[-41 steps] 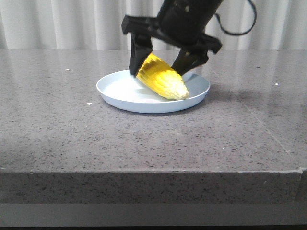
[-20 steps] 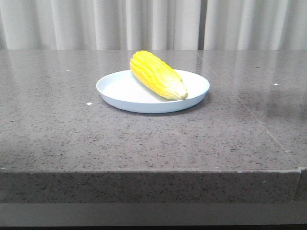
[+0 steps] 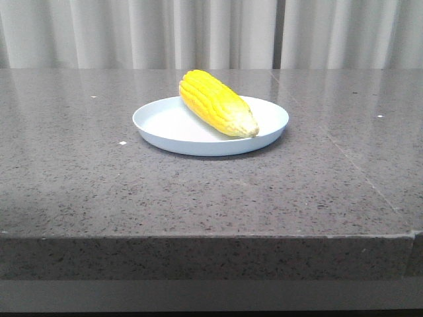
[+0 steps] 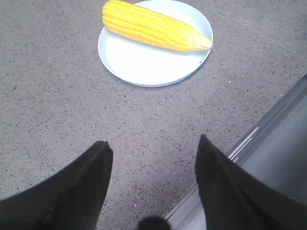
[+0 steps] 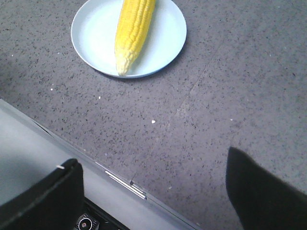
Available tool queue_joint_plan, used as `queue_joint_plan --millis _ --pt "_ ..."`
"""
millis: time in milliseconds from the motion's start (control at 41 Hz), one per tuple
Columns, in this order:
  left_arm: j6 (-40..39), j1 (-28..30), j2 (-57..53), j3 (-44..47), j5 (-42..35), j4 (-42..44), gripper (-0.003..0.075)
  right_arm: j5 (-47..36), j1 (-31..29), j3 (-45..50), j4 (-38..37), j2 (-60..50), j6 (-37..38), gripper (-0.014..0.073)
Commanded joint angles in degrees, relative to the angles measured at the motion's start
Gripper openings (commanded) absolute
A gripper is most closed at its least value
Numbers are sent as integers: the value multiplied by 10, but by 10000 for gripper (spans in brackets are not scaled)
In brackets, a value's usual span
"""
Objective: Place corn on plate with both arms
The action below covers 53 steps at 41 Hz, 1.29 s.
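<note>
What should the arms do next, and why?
Probably nothing more than hold clear: the corn lies on the plate, and both the left gripper and right gripper are open, away from it.

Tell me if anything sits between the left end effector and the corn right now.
Nothing visible does. In the left wrist view, the open left end effector faces only bare gray table up to the plate, where the corn already lies, its whitish tip at the rim.
</note>
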Motion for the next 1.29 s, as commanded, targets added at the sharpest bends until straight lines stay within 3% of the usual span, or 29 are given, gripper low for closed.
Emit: queue_joint_plan --millis 0,439,512,610,732,829,878,1268 --pt "-7 -5 0 -15 -39 1 389 -27 0 13 -8 -40 -6 626" --pt "-7 -5 0 -15 -38 1 386 -30 0 38 -8 -91 -5 601" --pt "-7 -5 0 -15 -38 -1 374 -30 0 38 -8 -91 -5 516" --pt "-8 -4 0 -15 -38 -14 305 -30 0 38 -8 -91 -5 321" --pt "-17 -4 0 -15 -38 -18 163 -30 0 38 -8 -91 -5 68" --pt "-34 -4 0 -15 -38 -18 25 -30 0 38 -8 -91 -5 -82" --pt "-34 -4 0 -15 -38 -18 -22 -30 0 38 -8 -91 -5 -83" --pt "-34 -4 0 -15 -38 -12 -20 -26 0 38 -5 -91 -5 -87"
